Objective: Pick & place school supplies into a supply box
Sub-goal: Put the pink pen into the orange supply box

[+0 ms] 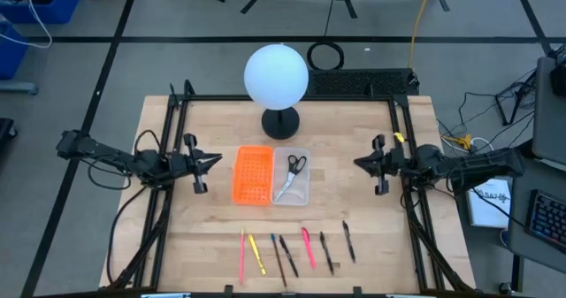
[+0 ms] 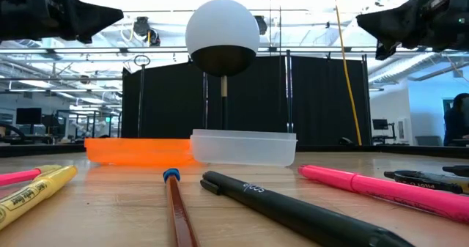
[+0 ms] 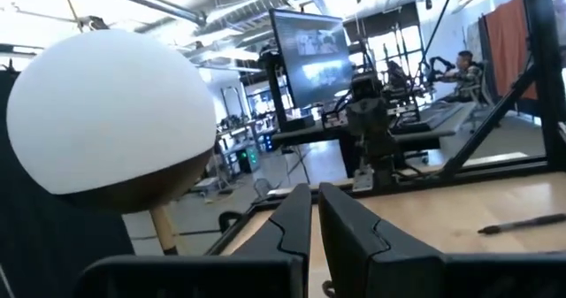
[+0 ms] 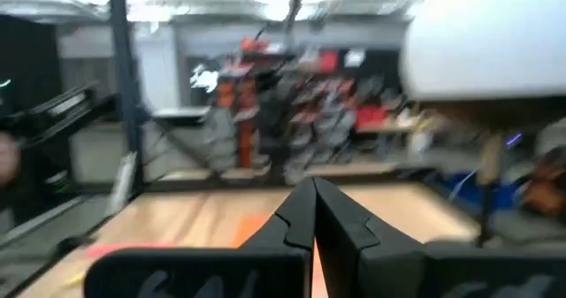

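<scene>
The wooden bench (image 1: 177, 236) holds everything. At its back edge stands a big white ball lamp (image 1: 276, 74) on a round black foot, just behind the two trays.

The left arm waits over the left side of the bench, and its gripper (image 1: 215, 159) points at the orange tray. Its fingers (image 3: 292, 232) are almost together, with only a thin gap between them, and they hold nothing. The right arm is moving over the right side, and its gripper (image 1: 358, 164) points at the clear tray. Its fingers (image 4: 332, 218) are pressed together and hold nothing.

The orange tray (image 1: 252, 174), full of little holes, lies in the middle of the bench. The supply box (image 1: 302, 188), a clear tray, sits touching its right side. The scissors (image 1: 292, 174) with black handles lie inside the supply box.

The pens and pencils (image 1: 296, 249) lie in a row near the front edge, well apart from the box. Nothing stands between them and the box.
</scene>
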Robot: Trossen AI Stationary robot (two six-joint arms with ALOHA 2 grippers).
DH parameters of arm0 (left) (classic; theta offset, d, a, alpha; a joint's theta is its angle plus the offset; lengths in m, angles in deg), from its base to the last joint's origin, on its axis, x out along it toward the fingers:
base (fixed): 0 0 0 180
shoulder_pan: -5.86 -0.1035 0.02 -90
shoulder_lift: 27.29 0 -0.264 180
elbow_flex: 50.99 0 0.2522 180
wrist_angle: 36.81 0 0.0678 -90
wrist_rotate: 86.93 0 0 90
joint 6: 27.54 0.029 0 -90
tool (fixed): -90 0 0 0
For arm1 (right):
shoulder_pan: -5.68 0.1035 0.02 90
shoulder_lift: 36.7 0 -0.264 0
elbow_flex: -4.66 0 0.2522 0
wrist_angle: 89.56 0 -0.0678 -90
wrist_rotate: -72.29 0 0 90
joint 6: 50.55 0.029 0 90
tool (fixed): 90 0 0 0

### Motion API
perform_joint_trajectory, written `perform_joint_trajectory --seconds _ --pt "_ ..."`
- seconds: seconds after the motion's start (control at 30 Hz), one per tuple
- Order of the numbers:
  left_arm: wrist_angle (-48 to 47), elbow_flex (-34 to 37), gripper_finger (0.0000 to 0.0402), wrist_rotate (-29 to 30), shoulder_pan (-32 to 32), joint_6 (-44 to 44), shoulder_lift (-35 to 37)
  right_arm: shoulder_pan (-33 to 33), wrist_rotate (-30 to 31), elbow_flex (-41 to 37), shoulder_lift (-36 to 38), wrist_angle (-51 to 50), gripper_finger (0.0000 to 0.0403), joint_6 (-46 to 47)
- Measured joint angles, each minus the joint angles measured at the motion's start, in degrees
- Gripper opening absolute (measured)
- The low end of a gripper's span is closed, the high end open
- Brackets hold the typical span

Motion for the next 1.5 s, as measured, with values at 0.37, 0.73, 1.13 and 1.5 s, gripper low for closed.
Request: perform_joint_trajectory --seconds 0.37,0.73,1.13,1.5 --pt "-1.1 0.0 0.0035 0.8 0.0 1.3 0.0 14.1 15.8 27.4 -36.4 -17.2 0.0 8.5" --pt "-1.1 0.0 0.0035 21.7 0.0 -3.6 0.0 22.6 16.2 59.1 -63.1 -42.3 0.0 28.6" --pt "-2.9 0.0 0.0035 16.9 0.0 -5.6 0.0 32.3 10.1 88.3 -82.3 -60.6 0.0 63.1" --pt "-6.9 0.0 0.0035 12.8 0.0 -7.3 0.0 33.5 13.4 92.9 -91.4 -66.0 0.0 67.6"
